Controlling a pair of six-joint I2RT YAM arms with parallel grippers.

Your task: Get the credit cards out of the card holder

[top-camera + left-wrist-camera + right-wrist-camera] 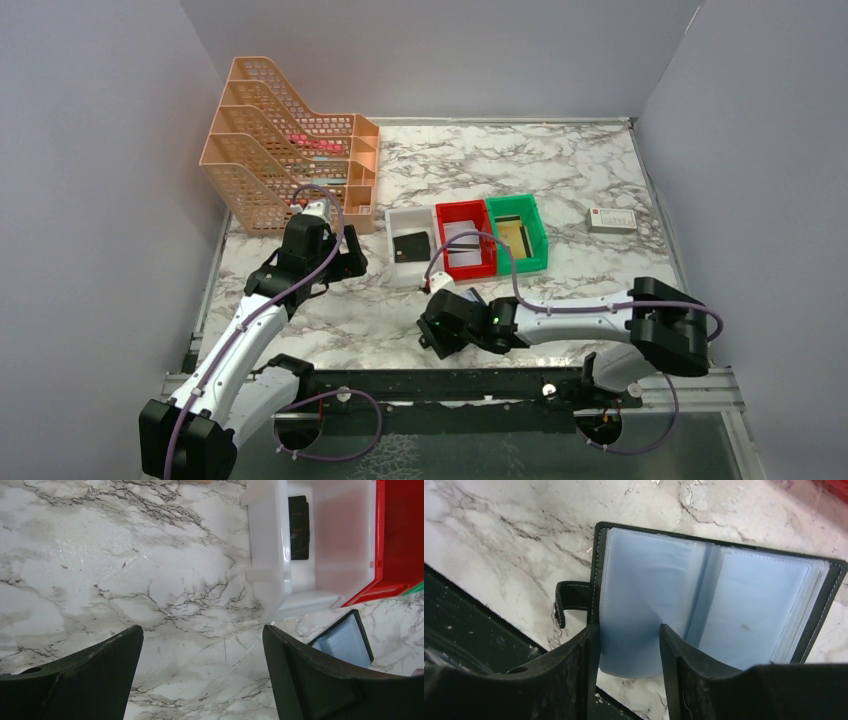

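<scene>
The card holder [724, 600] lies open on the marble near the table's front edge, black cover down, blue-grey plastic pages up; it also shows in the left wrist view [345, 641] and in the top view [468, 297]. My right gripper [628, 640] has its jaws on either side of the holder's left page, which curls up between them; the left finger [584, 660] lies against the black cover's edge. No card shows in the pages. A tan-gold credit card [515, 236] lies in the green bin [538, 255]. My left gripper [202, 647] is wide open and empty over bare marble, left of the white bin [270, 555].
The white bin holds a small black square piece [299, 527]. A red bin [448, 262] between the white and green ones holds a pale card. An orange file rack [290, 150] stands back left. A white box with a red mark [611, 220] lies right.
</scene>
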